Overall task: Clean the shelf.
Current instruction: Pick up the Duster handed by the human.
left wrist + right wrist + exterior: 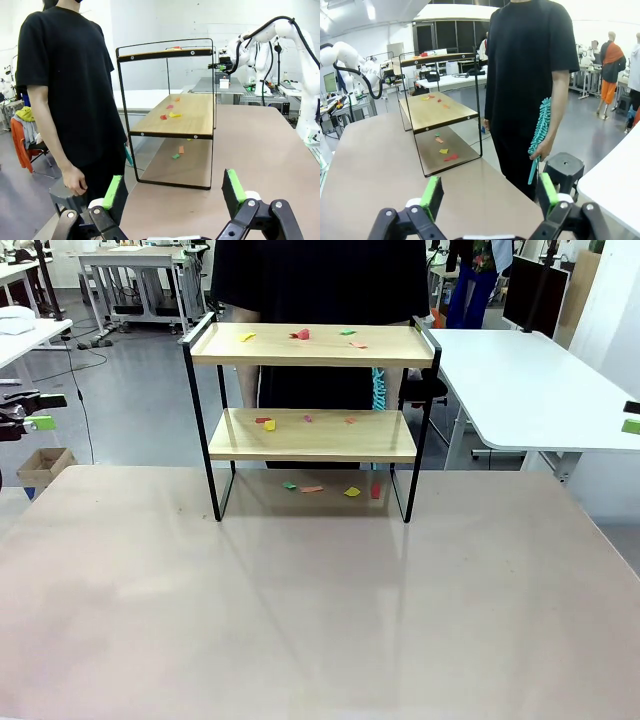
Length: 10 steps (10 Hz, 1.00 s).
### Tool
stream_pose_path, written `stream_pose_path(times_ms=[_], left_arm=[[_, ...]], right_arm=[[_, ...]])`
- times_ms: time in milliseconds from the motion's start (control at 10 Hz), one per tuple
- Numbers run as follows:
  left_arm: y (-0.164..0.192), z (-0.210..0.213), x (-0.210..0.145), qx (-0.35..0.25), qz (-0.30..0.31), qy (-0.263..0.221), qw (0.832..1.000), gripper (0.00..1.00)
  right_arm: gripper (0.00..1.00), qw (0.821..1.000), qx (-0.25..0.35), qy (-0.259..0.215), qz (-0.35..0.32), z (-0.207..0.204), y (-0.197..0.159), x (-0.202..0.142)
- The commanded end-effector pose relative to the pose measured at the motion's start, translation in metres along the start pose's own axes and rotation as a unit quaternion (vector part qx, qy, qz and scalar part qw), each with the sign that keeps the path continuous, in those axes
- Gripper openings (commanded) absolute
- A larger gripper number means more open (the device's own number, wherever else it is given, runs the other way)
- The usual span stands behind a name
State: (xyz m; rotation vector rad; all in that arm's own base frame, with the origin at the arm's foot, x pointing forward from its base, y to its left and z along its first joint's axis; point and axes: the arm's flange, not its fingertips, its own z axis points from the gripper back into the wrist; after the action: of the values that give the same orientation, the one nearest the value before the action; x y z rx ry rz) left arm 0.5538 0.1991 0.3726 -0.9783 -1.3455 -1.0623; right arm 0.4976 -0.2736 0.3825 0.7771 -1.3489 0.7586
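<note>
One shelf (312,435): likely light, rigid, tippy; we'd grip its frame (430,340), ahead of left gripper (175,189) and right gripper (489,192), both spread empty.

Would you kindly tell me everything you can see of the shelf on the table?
The shelf is a small two-tier rack: two light wooden boards in a thin black metal frame with four legs. It stands upright near the far edge of the table, just in front of a person. Small coloured scraps lie scattered on the top board, on the lower board and on the tabletop between the legs. Nothing else appears to touch it.
</note>
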Motion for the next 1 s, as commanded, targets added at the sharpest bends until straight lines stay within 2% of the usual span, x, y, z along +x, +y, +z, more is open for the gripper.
stream_pose_path(times_ms=[0, 900], left_arm=[[0.0000, 0.0001, 0.0009, 0.000, -0.001, 0.000, 1.000, 1.00], [0.0000, 0.0001, 0.0009, 0.000, -0.001, 0.000, 1.000, 1.00]], right_arm=[[1.00, 1.000, 0.001, 0.000, 0.001, -0.0010, 0.0000, 0.0006], [1.00, 1.000, 0.001, 0.000, 0.001, -0.0010, 0.0000, 0.0006]])
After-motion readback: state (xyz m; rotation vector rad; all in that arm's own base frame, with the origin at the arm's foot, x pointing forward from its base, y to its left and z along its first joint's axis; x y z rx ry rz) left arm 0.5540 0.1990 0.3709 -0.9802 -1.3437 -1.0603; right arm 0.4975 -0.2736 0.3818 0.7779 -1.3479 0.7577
